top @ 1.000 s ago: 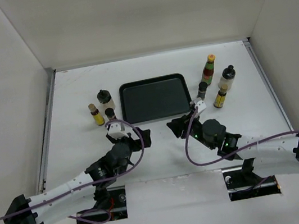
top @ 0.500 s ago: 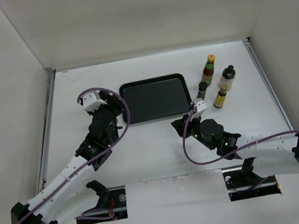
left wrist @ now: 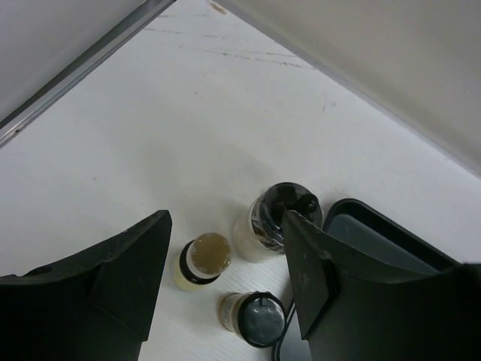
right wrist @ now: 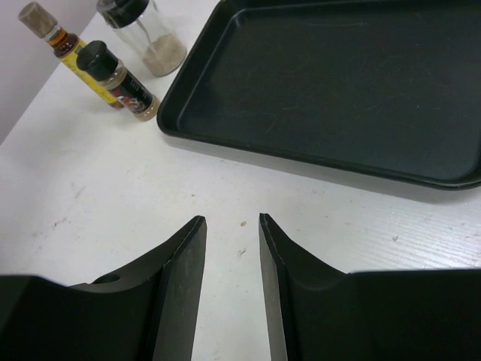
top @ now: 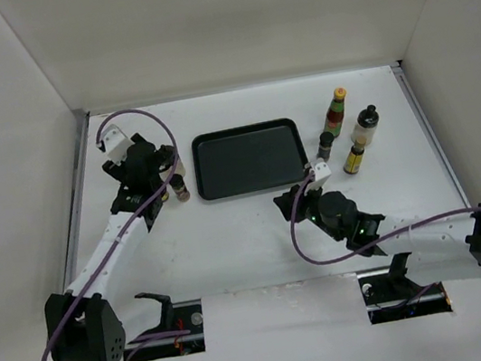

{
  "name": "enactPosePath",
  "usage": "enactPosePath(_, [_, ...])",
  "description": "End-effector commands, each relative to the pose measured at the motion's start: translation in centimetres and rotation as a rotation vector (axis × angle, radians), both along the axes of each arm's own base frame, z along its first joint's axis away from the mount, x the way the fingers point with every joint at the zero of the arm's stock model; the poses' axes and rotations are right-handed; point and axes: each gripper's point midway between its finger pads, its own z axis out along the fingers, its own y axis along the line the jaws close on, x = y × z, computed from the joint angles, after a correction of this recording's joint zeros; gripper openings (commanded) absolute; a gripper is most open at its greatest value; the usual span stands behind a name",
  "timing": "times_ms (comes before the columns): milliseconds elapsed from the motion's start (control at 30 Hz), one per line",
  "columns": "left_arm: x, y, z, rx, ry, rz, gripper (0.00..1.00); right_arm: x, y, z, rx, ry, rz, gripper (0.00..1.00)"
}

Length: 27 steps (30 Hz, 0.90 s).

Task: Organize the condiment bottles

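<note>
Three condiment bottles stand left of the black tray point(top: 247, 161). They are a cream-bodied bottle with a black cap point(left wrist: 276, 218), a slim bottle with a tan cap point(left wrist: 201, 257) and a short dark jar point(left wrist: 257, 320). My left gripper point(left wrist: 225, 219) point(top: 157, 175) hangs open above them, its fingers straddling the group and holding nothing. Right of the tray stand a red-green bottle with a yellow cap point(top: 337, 110), a cream bottle point(top: 364, 125), a dark jar point(top: 326, 144) and a yellow-labelled bottle point(top: 355, 156). My right gripper point(right wrist: 231, 218) point(top: 283, 201) hovers low in front of the tray, its jaws a narrow gap apart and empty.
The tray point(right wrist: 338, 83) holds nothing. White walls enclose the table; the left wall's metal edge point(left wrist: 75, 71) runs well to the left of the left bottles. The right wrist view also shows the left bottles point(right wrist: 116, 75) beyond the tray's corner.
My left arm has swung from the tray's front left corner out to the left and back, over the left bottles. The right arm has barely shifted.
</note>
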Motion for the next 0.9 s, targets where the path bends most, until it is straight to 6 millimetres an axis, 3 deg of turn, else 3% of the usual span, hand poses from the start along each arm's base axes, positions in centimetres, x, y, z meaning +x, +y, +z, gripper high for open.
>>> enactPosePath(0, [0.1, 0.2, -0.7, -0.040, 0.017, -0.014, 0.60, 1.0, 0.7, 2.2, 0.048, -0.029, -0.025, 0.41])
enactPosePath(167, [1.3, 0.3, -3.0, -0.045, 0.068, -0.030, 0.60, 1.2, 1.0, 1.8, 0.034, -0.021, -0.026, 0.41])
enactPosePath(300, [1.9, 0.5, -4.0, -0.052, 0.082, -0.026, 0.53, 1.3, 0.8, 1.8, 0.034, -0.023, -0.034, 0.41])
enactPosePath(733, [1.2, 0.2, -7.0, -0.025, 0.142, 0.002, 0.43, 1.2, 0.6, 2.0, 0.034, -0.025, -0.034, 0.42])
enactPosePath(867, [1.1, 0.4, -7.6, -0.020, 0.153, 0.008, 0.30, 1.2, 0.6, 2.0, 0.036, -0.024, -0.034, 0.42])
